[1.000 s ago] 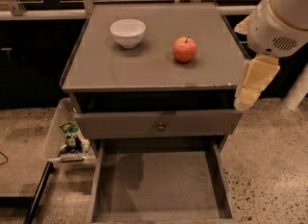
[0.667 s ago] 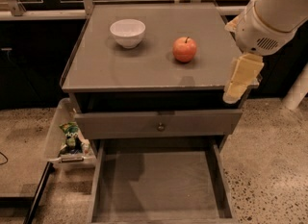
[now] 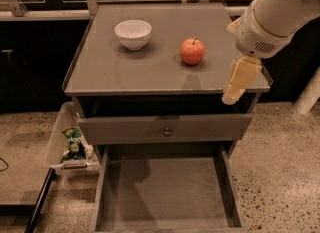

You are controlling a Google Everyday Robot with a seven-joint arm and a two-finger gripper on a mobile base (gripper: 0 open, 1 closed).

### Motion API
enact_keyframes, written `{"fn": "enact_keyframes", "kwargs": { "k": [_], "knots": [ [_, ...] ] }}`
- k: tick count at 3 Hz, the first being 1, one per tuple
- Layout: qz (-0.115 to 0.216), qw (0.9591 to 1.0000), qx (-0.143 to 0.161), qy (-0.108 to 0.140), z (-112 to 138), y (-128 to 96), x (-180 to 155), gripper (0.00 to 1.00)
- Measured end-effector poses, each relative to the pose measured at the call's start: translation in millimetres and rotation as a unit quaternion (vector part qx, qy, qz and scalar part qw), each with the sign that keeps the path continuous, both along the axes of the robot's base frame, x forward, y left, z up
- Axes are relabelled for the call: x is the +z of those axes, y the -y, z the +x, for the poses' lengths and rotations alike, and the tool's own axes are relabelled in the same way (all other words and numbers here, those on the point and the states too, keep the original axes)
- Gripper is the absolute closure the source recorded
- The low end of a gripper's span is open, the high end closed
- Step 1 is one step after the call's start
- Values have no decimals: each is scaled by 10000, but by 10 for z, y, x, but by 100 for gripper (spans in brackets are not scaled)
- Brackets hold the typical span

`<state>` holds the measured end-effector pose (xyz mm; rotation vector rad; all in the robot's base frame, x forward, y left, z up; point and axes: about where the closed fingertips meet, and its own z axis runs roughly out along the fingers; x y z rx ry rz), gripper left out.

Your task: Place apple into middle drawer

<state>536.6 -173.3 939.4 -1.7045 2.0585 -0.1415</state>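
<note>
– Red-orange apple (image 3: 192, 51) sits on the cabinet top (image 3: 150, 74), right of the white bowl (image 3: 133, 33). Where is your gripper?
– The gripper (image 3: 239, 82) hangs at the right edge, apart from the apple. It is open. The middle drawer (image 3: 165, 192) stands pulled out below, ready to receive it.

Lab-like room: grey drawer cabinet (image 3: 165, 74), speckled terrazzo floor (image 3: 282, 149), end effector (image 3: 233, 97) above the cabinet's edge.
</note>
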Motion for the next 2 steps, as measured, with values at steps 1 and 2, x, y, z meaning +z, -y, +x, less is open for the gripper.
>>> {"fn": "enact_keyframes", "kwargs": {
  "k": [1, 2],
  "knots": [
    [306, 9991, -41, 300, 337, -39, -59, 0],
    [820, 9947, 25, 625, 657, -64, -31, 0]
  ]
}}
